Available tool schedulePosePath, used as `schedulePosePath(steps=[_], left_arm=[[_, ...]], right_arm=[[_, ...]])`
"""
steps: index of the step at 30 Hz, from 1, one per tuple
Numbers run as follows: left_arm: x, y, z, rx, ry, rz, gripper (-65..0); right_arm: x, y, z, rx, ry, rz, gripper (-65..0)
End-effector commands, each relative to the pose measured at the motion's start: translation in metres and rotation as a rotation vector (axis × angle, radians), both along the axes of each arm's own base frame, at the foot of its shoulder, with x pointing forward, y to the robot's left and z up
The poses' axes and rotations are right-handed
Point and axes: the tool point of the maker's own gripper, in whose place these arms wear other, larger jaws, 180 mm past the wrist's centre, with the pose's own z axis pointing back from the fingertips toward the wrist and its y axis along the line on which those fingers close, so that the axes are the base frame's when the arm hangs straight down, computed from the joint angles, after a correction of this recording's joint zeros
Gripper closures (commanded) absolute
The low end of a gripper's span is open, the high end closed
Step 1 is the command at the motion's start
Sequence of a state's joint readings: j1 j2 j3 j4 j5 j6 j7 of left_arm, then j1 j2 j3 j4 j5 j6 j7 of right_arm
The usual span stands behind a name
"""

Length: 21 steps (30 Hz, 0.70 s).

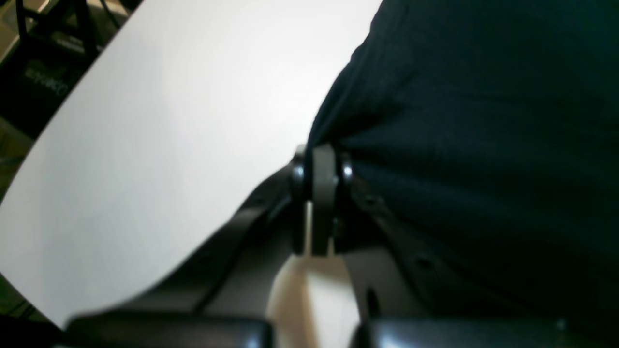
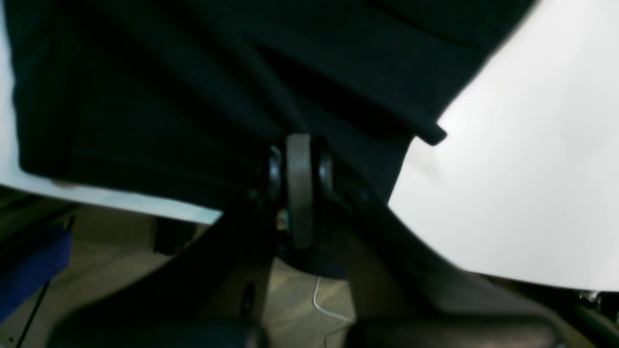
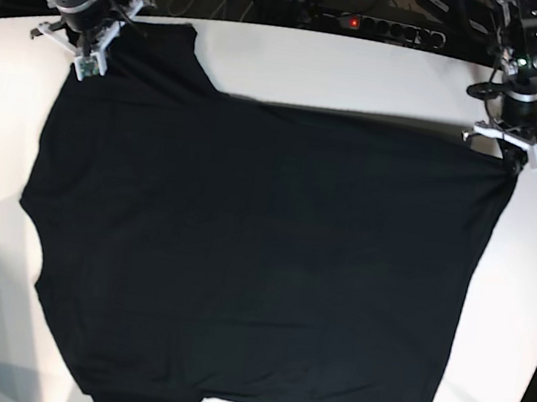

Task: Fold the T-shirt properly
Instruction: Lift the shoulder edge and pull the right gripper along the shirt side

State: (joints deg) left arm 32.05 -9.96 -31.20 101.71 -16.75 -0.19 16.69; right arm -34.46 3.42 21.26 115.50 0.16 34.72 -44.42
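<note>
At the base view's far-left corner, my right gripper [image 3: 88, 66] is clamped tight on the T-shirt [image 3: 260, 260], its jaws pressed together with a fold of black cloth pinched between them. Across the middle, the T-shirt lies spread flat over the white table [image 3: 368, 74], plain black face up, its near edge running off the table's front. On the far right, my left gripper [image 3: 513, 162] is likewise closed on the cloth's corner, jaws squeezed together around the fabric's edge.
</note>
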Motion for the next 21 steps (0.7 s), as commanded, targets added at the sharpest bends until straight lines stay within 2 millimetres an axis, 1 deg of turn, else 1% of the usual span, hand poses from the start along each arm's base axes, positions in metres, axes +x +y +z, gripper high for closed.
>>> schedulePosePath(steps=[1, 5, 11, 15, 21], left_arm=[[0.005, 0.004, 0.014, 0.035, -0.040, -0.005, 0.0], [0.005, 0.004, 0.014, 0.035, -0.039, -0.006, 0.0], [0.008, 0.003, 0.015, 0.034, -0.045, -0.010, 0.0], [0.010, 0.002, 0.015, 0.032, -0.050, -0.011, 0.0], [0.025, 0.002, 0.024, 0.033, -0.094, -0.011, 0.0]], right_arm=[[0.005, 0.001, 0.006, 0.000, -0.025, 0.025, 0.0], [0.018, 0.003, 0.011, 0.003, -0.058, 0.029, 0.0], [0.046, 0.003, 0.023, 0.002, -0.128, 0.032, 0.0], [0.069, 0.007, 0.034, 0.005, -0.189, 0.040, 0.0], [0.108, 0.013, 0.057, 0.012, -0.295, 0.058, 0.0]])
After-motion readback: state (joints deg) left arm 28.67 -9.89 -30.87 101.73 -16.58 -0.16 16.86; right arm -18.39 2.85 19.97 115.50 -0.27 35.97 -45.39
